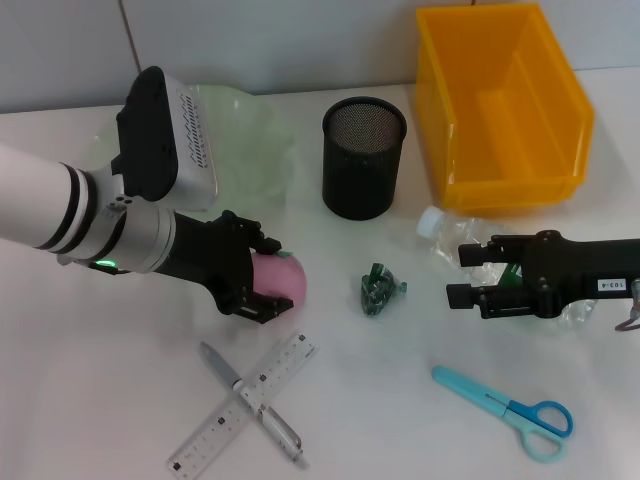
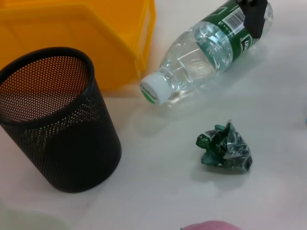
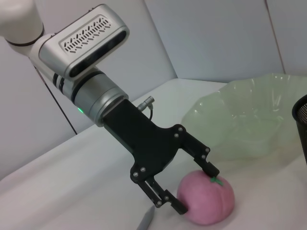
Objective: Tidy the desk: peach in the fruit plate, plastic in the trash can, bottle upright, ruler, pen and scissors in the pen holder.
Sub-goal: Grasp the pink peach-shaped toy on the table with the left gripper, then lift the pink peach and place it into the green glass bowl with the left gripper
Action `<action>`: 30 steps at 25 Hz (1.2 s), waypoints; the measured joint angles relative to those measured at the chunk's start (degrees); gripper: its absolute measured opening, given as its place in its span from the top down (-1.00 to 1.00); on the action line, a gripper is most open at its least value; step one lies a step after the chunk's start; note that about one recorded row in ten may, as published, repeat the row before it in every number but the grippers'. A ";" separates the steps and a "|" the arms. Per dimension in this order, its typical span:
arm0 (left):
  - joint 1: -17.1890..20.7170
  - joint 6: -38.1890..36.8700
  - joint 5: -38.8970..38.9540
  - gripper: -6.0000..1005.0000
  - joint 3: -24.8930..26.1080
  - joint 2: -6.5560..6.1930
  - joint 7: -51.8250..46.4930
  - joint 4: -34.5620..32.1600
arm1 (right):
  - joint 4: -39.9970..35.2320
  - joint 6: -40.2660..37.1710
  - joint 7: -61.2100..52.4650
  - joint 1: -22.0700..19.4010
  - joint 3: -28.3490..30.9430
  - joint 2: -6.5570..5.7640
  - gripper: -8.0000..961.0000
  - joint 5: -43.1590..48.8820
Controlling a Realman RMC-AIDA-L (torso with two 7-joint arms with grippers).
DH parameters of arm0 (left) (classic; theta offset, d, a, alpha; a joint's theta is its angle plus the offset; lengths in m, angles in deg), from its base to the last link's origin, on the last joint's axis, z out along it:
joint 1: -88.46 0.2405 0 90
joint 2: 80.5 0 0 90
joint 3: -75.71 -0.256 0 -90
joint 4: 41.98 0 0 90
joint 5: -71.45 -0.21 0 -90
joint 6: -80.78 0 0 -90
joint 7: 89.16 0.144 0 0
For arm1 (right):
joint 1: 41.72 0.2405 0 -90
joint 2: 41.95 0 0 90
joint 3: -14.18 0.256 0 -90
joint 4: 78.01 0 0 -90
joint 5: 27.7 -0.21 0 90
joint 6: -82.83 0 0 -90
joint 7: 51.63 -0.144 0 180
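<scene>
Take the black mesh pen holder (image 1: pixel 364 157) as your landmark. Your left gripper (image 1: pixel 268 278) sits in front of it and to its left, fingers spread around the pink peach (image 1: pixel 279 277), one finger on each side; the peach rests on the white table (image 1: pixel 90 380), and you cannot tell whether the pads press it. The pale green translucent fruit plate (image 1: pixel 250 125) lies just left of the holder, behind the left arm. The crumpled green plastic wrapper (image 1: pixel 377 290) lies directly in front of the holder. Right of the holder stands the yellow plastic bin (image 1: pixel 505 110). Your right gripper (image 1: pixel 465 274) is in front and right of the holder, fingers parted in the air above the clear plastic bottle (image 2: pixel 211 48) lying on its side, white cap toward the holder. Nearer you, the clear ruler (image 1: pixel 243 403) crosses the silver pen (image 1: pixel 250 400), and the blue-handled scissors (image 1: pixel 508 409) lie to the right.
</scene>
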 joint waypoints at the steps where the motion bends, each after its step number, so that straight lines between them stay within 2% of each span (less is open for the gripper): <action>1: -0.16 0.10 -0.05 -0.62 -0.20 0.00 -0.33 0.13 | 0.00 -0.02 0.00 0.03 0.00 0.00 -0.62 0.00; 3: -0.20 0.30 -0.12 -0.62 -0.27 0.00 -0.74 0.14 | 0.00 -0.03 0.00 0.03 0.00 -0.04 -0.62 0.00; 7: -0.05 0.28 -0.11 -0.22 -0.28 0.00 -0.80 -0.14 | 0.00 -0.03 0.00 0.03 0.00 -0.08 -0.62 0.00; 12: 0.22 -0.07 0.25 0.13 -0.04 -0.05 -0.95 -0.32 | 0.00 -0.03 0.00 0.03 0.00 -0.09 -0.62 0.00; 21: 0.36 -2.16 2.41 0.23 0.40 -0.19 -0.95 -0.52 | 0.00 0.08 0.00 0.01 0.00 -0.09 -0.62 0.00; 23: 0.85 -4.25 4.54 0.26 1.95 -0.32 -0.89 -1.58 | 0.00 0.11 0.00 -0.03 0.01 -0.09 -0.62 0.00; 24: 2.17 -8.97 9.46 0.28 7.98 -0.41 -0.43 -3.74 | 0.01 0.12 0.00 -0.05 0.00 -0.09 -0.62 0.00; 25: 2.17 -8.97 9.46 0.29 7.98 -0.41 -0.43 -3.74 | 0.01 0.12 0.00 -0.05 0.00 -0.09 -0.62 0.00; 27: 3.05 -12.53 14.70 0.32 14.09 -0.57 -0.18 -4.23 | 0.00 0.16 0.00 -0.06 0.00 -0.09 -0.62 0.00; 28: 3.05 -12.53 14.70 0.34 14.09 -0.57 -0.18 -4.23 | 0.00 0.19 0.00 -0.06 0.01 -0.09 -0.62 0.00; 29: 3.74 -13.20 19.49 0.36 19.33 -0.60 -0.10 -3.33 | 0.00 0.21 0.00 -0.06 0.06 -0.07 -0.62 0.00; 30: 4.06 -12.52 21.38 0.38 21.02 -0.55 0.23 -2.54 | 0.00 0.21 0.00 -0.06 0.06 -0.07 -0.62 0.00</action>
